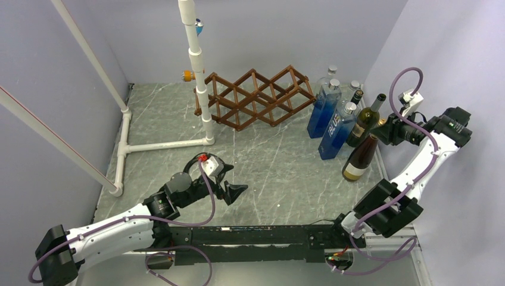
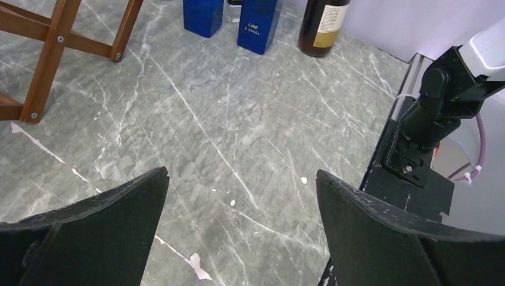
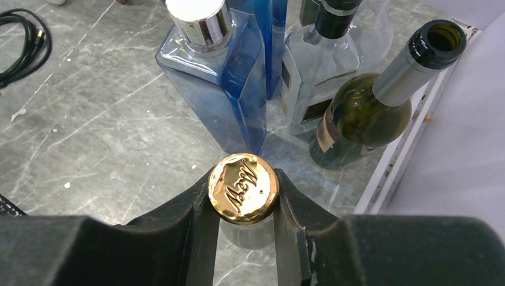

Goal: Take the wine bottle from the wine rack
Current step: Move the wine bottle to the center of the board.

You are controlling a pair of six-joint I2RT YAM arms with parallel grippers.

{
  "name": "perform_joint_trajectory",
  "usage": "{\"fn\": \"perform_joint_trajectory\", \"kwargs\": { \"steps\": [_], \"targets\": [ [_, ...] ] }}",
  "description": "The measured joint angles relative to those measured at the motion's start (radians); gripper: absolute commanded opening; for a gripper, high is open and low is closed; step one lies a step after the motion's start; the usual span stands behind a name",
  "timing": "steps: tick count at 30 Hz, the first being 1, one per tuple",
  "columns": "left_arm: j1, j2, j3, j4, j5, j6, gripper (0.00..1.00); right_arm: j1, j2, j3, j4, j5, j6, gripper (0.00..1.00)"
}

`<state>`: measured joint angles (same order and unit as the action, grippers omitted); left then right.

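Note:
The dark wooden wine rack stands at the back middle of the table, and its cells show no bottle; one corner of the wine rack appears in the left wrist view. The wine bottle, dark with a pale label, leans at the right, well away from the rack. My right gripper is shut on its neck, just under the gold cap. My left gripper hangs open over bare table near the front, with nothing between its fingers.
Beside the held bottle stand two blue bottles, an open green wine bottle and clear bottles. A white PVC pipe frame rises left of the rack. The right wall is close behind my right arm.

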<state>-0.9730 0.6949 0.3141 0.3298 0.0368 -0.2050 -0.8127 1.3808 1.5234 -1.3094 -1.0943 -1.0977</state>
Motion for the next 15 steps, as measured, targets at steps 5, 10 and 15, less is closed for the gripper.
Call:
{"fn": "perform_joint_trajectory", "kwargs": {
  "steps": [5, 10, 15],
  "targets": [
    [0.0, 0.0, 0.0, 0.001, 0.0, 0.0, 0.99, 0.0, 0.013, 0.0, 0.04, -0.021, 0.043, 0.0],
    [0.0, -0.006, 0.0, 0.002, 0.0, 0.0, 0.99, 0.0, 0.038, 0.0, 0.077, -0.054, 0.064, 0.02],
    [0.0, -0.009, 0.0, 0.001, 0.0, -0.001, 0.99, 0.0, 0.055, 0.0, 0.069, -0.074, 0.029, 0.16]
  ]
}}
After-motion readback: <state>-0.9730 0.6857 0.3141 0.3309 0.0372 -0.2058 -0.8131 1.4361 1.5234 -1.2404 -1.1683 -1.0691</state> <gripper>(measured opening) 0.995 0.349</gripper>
